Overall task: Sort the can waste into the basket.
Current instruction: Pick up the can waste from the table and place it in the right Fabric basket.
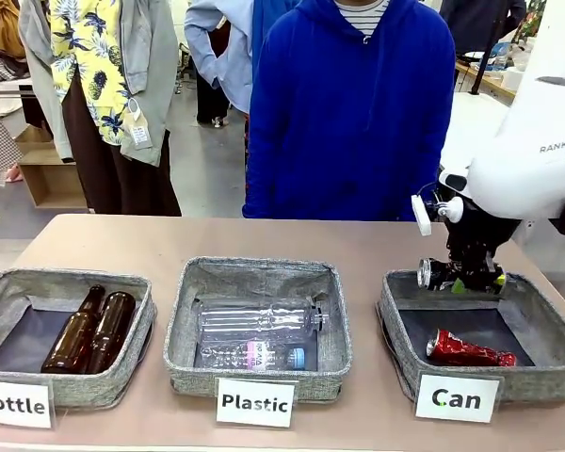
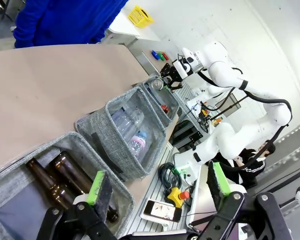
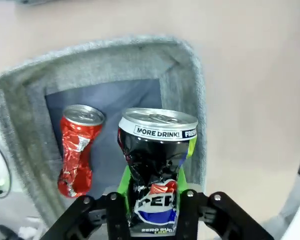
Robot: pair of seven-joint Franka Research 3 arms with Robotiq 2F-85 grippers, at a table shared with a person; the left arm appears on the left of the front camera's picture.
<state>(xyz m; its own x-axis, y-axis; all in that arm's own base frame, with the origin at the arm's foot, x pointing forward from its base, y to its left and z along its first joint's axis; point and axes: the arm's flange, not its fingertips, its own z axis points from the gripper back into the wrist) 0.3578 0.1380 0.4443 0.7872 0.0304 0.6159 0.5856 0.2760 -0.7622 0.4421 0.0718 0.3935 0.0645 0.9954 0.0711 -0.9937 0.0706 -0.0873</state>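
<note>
The right gripper [image 3: 152, 200] hangs over the far rim of the basket [image 1: 395, 311] signed "Can", and the dark can [image 3: 157, 170] sits between its 2 green pads [image 3: 124, 182], its body dented, its silver top pointing away from the wrist and its printed base down by the finger roots. The pads lie right along the can's 2 sides; whether they press it or have just let go cannot be told from the pictures. From the front, the same dark can [image 1: 440, 274] lies sideways between the fingers, level with the basket's far rim and above the dark lining. The crushed red can [image 3: 79, 150] lies on that lining inside the basket, below the jaws and off to one side of them, apart from the dark can; in the front view the red can [image 1: 469, 350] rests toward the near wall, nearer the camera than the jaws. The left gripper [image 2: 157, 187] stands with its jaws wide and nothing between them, its 2 green pads far apart. Beyond its fingers lies the basket with 2 brown bottles [image 2: 55, 182], then the basket with clear plastic bottles [image 2: 130, 125], and farthest off the right arm over the "Can" basket. A person in a blue top [image 1: 348, 113] stands at the far side of the table [image 1: 264, 240].
</note>
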